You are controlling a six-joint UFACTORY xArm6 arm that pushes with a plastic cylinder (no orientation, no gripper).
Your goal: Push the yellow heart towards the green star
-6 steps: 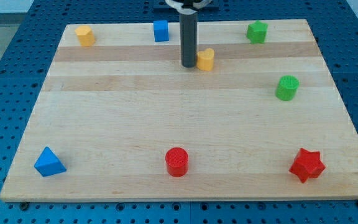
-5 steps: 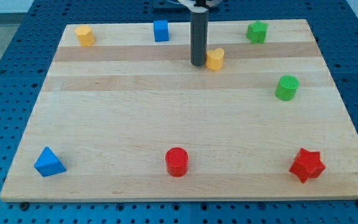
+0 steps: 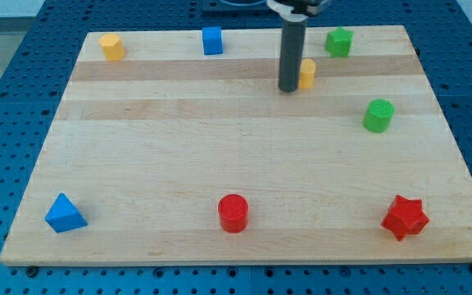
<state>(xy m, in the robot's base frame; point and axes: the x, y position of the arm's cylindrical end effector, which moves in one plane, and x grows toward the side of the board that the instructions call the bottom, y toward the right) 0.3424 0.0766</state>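
The yellow heart lies near the view's top, right of centre, partly hidden by my rod. My tip touches the heart's left side. The green star sits at the top right of the wooden board, up and to the right of the heart, a short gap away.
A green cylinder stands at the right. A blue cube and a yellow block sit along the top. A blue triangle, a red cylinder and a red star lie along the bottom of the board.
My tip has slid to the view's right and pushed the yellow heart right and slightly up, closer to the green star. The other blocks have not moved.
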